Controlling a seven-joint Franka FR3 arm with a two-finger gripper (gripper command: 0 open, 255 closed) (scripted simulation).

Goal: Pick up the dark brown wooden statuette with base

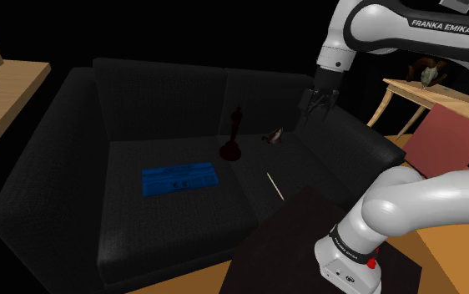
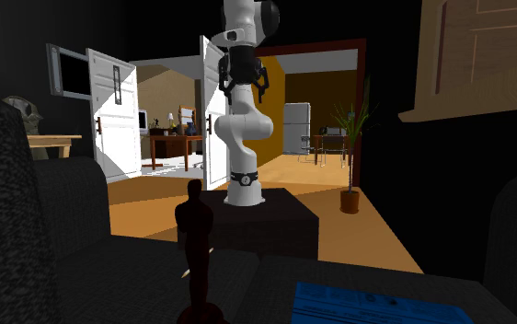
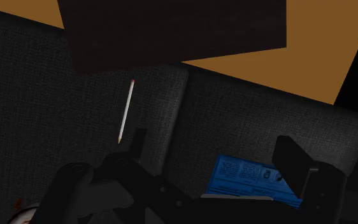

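In the second exterior view the bottom edge cuts the statuette's (image 2: pixel 194 244) base at 6 o'clock and the blue box (image 2: pixel 376 304) at 5 o'clock. In the wrist view 1 finger (image 3: pixel 295 167) of the end effector (image 3: pixel 213 140) covers part of that box. In the shoulder view, the small object (image 1: pixel 272 135) at 3 o'clock of the statuette is too small to name.

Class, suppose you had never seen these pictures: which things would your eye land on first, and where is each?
The white robot arm stands out first, its open black hand hanging above the dark sofa. Next comes the bright blue flat box lying on the seat, with the dark brown statuette standing upright on its round base beside it, nearer the backrest.
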